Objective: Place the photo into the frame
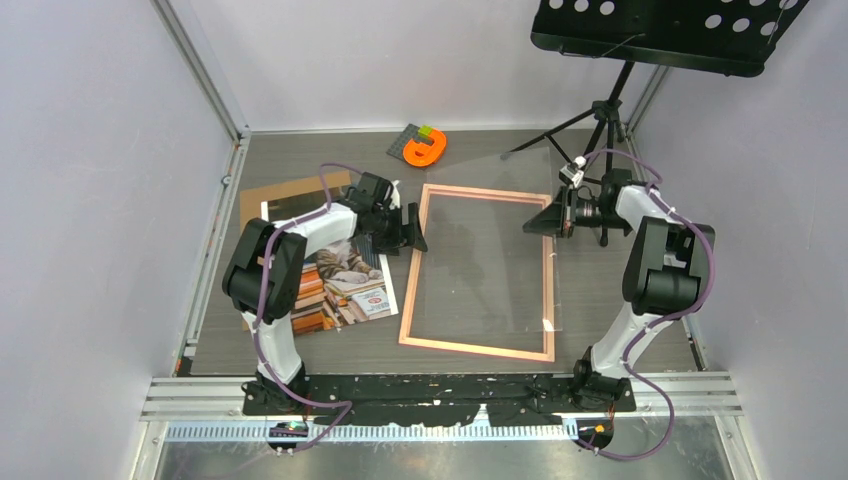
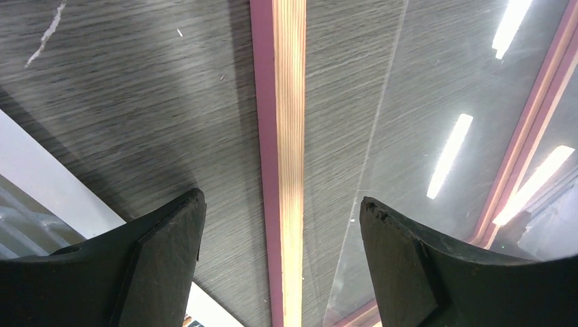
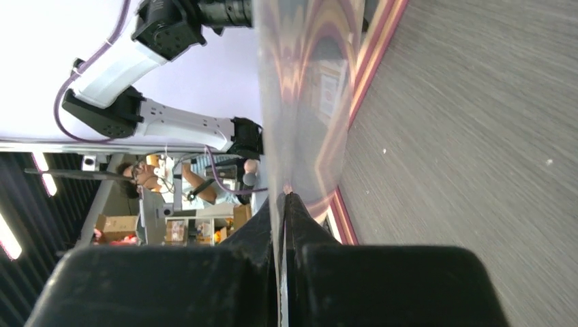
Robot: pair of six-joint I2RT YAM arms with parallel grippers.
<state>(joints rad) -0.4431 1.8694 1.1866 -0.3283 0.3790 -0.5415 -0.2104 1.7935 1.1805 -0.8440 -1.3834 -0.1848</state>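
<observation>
orange block point(image 1: 426, 150) at back, brown board point(image 1: 288, 193), black stand point(image 1: 650, 32)

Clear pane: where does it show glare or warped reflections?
Left wrist view: bright strip-light glare streaks the clear flat pane beside the thin pink rectangular frame. Right wrist view: nearly edge-on, it mirrors warped pink bands. Top view: barely visible.

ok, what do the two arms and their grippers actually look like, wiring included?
The left arm and right arm match: white shells, black joint blocks, black bases. A purple cable loops outside along each. The left gripper and right gripper have matte black, wedge-shaped fingers. No markings that I can make out.
</observation>
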